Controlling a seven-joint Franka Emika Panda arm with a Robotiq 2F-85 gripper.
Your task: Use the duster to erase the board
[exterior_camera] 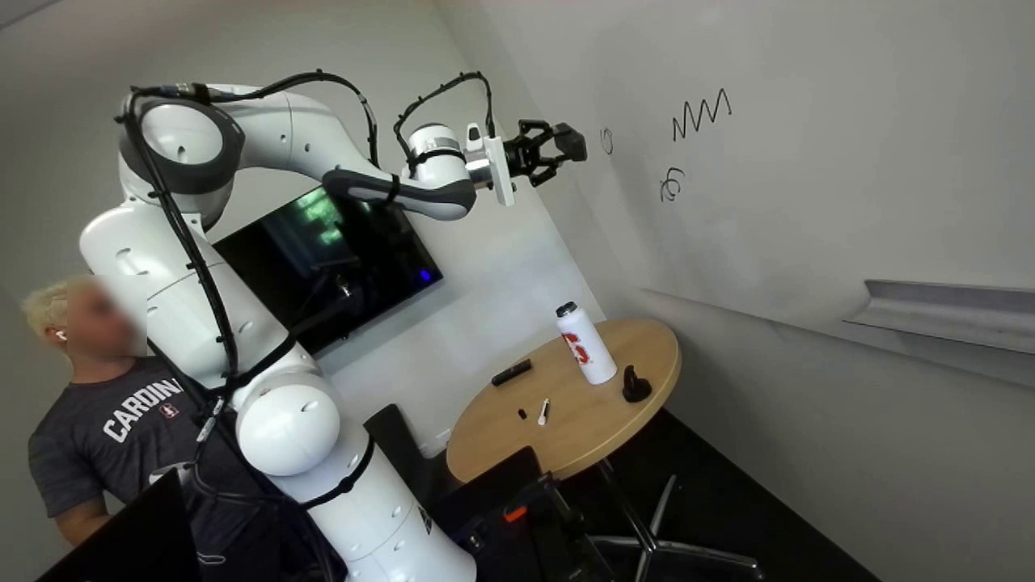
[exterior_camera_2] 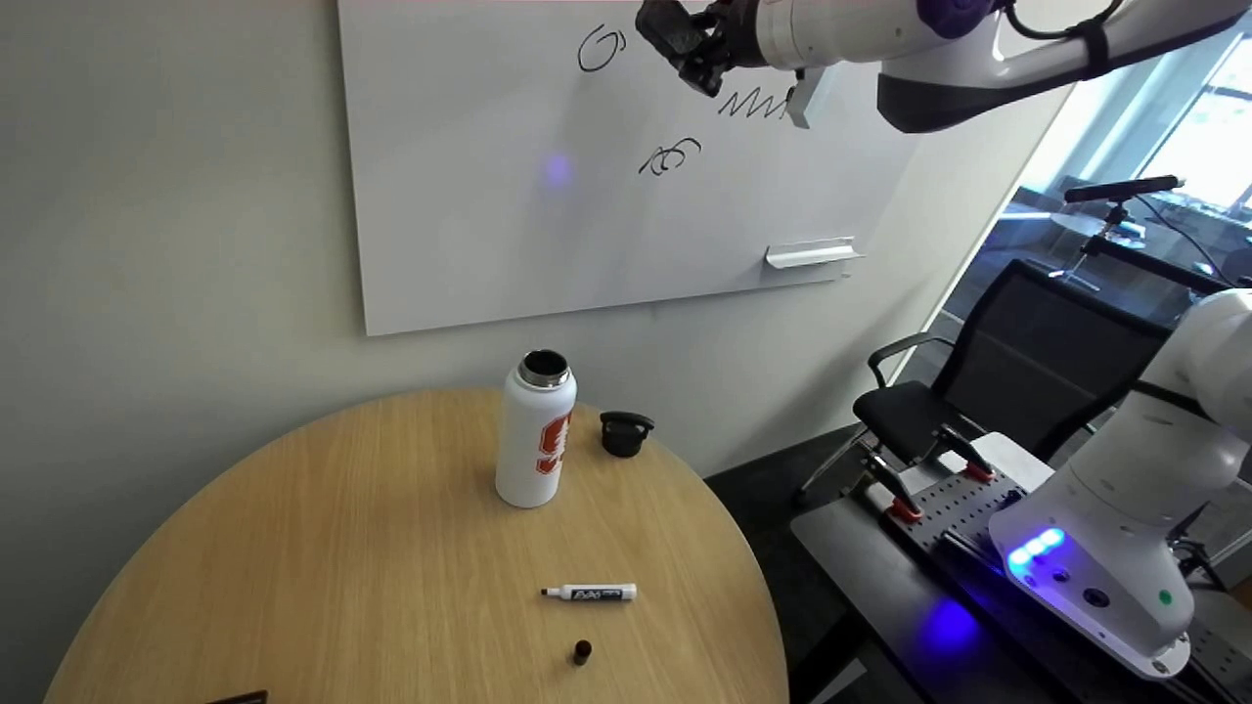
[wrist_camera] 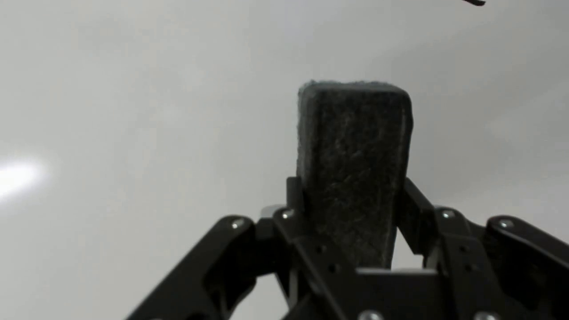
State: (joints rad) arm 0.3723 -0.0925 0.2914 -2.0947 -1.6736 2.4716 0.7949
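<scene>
The duster (wrist_camera: 355, 133), a black fuzzy-edged block, is clamped between the fingers of my gripper (wrist_camera: 351, 200) in the wrist view, its far end sticking out past them. High above the table, the gripper (exterior_camera: 558, 148) points at the white board (exterior_camera: 817, 178) in an exterior view. Dark pen marks show on the board (exterior_camera_2: 450, 196): a loop (exterior_camera_2: 584, 61), a zigzag (exterior_camera_2: 753, 103) and a scribble (exterior_camera_2: 670, 156). A bit of one stroke (wrist_camera: 475, 2) enters the top right of the wrist view. Whether the duster (exterior_camera_2: 668, 29) touches the board cannot be told.
A grey ledge (exterior_camera: 954, 311) juts from the board's lower part. Below, a round wooden table (exterior_camera_2: 372, 557) carries a white bottle (exterior_camera_2: 533, 440), a black lid (exterior_camera_2: 624, 435), a marker (exterior_camera_2: 592, 593) and its cap (exterior_camera_2: 582, 652). A monitor (exterior_camera: 323, 250) and a person (exterior_camera: 121, 420) are behind the arm.
</scene>
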